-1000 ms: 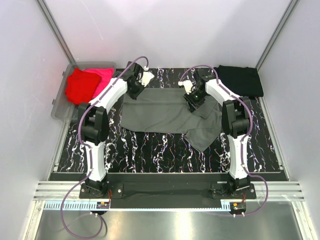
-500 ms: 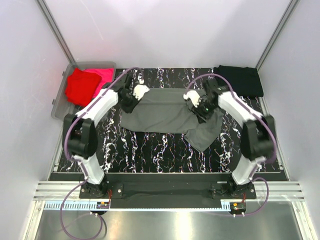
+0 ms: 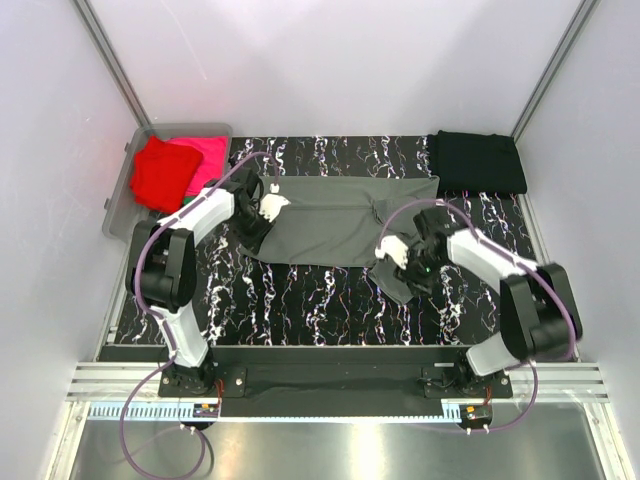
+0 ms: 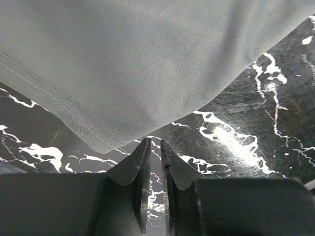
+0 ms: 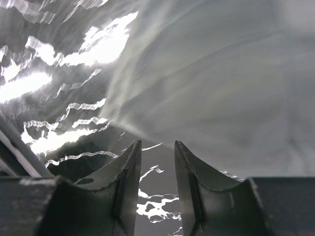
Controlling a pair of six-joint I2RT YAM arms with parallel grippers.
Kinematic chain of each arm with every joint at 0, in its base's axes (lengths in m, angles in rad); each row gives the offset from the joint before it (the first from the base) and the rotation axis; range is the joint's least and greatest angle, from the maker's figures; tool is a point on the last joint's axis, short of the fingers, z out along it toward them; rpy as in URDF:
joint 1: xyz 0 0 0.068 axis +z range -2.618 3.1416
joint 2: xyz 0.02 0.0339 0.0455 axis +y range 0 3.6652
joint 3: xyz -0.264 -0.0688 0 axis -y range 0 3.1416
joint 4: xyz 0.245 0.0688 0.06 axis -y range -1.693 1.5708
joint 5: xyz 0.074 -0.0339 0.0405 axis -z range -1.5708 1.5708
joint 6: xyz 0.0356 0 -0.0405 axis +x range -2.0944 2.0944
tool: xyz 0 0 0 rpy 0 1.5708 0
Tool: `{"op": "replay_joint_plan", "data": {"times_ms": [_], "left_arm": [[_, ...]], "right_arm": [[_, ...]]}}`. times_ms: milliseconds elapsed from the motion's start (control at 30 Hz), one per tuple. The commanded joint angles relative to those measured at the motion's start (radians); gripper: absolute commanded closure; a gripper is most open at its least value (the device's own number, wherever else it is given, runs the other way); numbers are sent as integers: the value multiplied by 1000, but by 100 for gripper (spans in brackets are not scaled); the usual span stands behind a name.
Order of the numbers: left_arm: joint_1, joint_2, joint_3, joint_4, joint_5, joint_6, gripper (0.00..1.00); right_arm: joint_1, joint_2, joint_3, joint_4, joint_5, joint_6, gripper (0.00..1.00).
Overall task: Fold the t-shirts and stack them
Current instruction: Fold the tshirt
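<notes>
**A:** Progress check?

**B:** Early, by my reading. One black t-shirt [image 3: 480,160] lies as a compact folded rectangle at the far right corner of the tabletop [image 3: 300,300]. I take that as the start of the stack. The dark grey t-shirt [image 3: 320,215] is spread mid-tabletop, mostly flat, with its near right part bunched and trailing toward the arms. It is not yet folded. The red t-shirt [image 3: 160,172] and pink t-shirt [image 3: 208,155] sit crumpled in the clear bin [image 3: 118,215] at far left, untouched.

**A:** Tool states?

**B:** The left tool [image 4: 153,142] has its fingers almost together, only a thin slit between, with nothing in it. It sits low at the grey shirt's left edge, and a rounded hem corner [image 4: 96,142] is just ahead of its tips. The right tool [image 5: 156,145] shows a narrow gap, also empty, just short of the cloth at the bunched right part.

**A:** Materials?

**B:** The grey cloth is a fine matte knit with double-stitched hem lines. It is soft and drapes in shallow wrinkles on the right side. The tabletop is glossy black with white marble veining and strong glare. The tool fingers are dark, hard and tapered.

**A:** Remaining?

**B:** Fold the grey shirt, stack it on the black one, then do the bin shirts.
</notes>
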Motion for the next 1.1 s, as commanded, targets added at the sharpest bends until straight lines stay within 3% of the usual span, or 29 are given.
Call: {"op": "replay_joint_plan", "data": {"times_ms": [0,133,267,1067], "left_arm": [[10,-6,8,29,19,1,81],[10,-7,21,25,5,6,79],[10,-9,27,25,-10,4,79],[10,-32,19,22,-55,-27,79]], "right_arm": [[21,-147,-109,36,-22,-196,59],[28,-245,-180,21,-76,-320,55],[45,-276,-200,32,-110,-343,53],[74,-87,-123,15,-202,-446,53]]}}
